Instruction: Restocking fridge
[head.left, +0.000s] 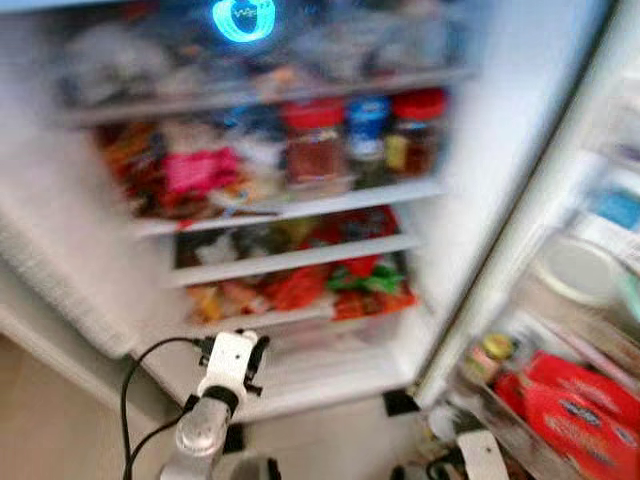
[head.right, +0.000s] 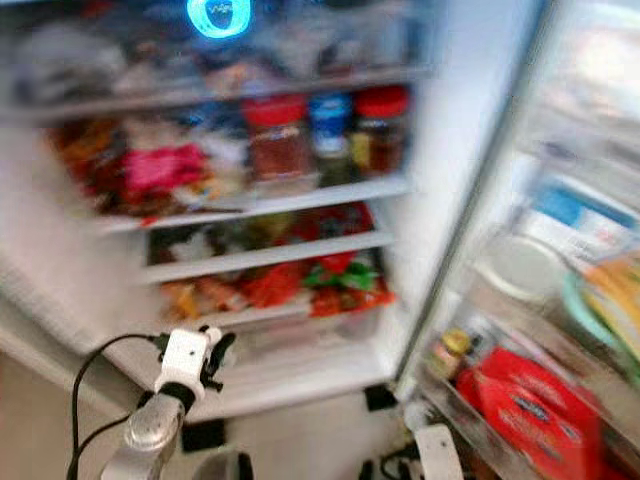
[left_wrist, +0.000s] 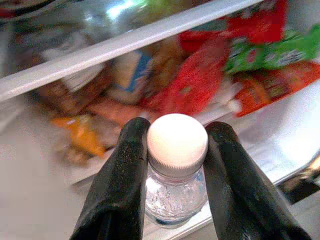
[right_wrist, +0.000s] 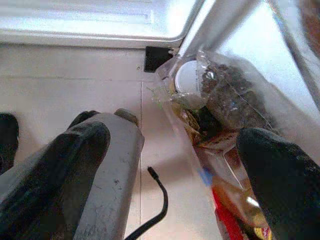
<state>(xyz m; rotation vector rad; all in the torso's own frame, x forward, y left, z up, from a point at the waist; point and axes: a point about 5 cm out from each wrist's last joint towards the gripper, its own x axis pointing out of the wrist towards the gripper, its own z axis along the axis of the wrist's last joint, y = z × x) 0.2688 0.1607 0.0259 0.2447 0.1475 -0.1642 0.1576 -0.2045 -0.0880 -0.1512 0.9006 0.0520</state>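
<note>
We face the open fridge (head.left: 300, 205), our left gripper (left_wrist: 172, 150) pinching a white-capped bottle (left_wrist: 176, 170) before its lower shelf (head.left: 290, 260), right gripper (right_wrist: 170, 165) spread above pale floor tiles (right_wrist: 70, 95).

— What colour is the bottle (left_wrist: 176, 192)?
— Clear, with a white ribbed cap (left_wrist: 177, 141), between black fingers (left_wrist: 122, 185).
— And the shelves?
— Red-lidded jars (head.left: 315, 140), a blue-lidded one (head.left: 367, 125), pink packet (head.left: 198, 168), red and green bags (head.left: 365, 280).

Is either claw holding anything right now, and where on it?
Left claw grips a clear bottle at its neck, under the white cap. Right claw is open, empty.
</note>
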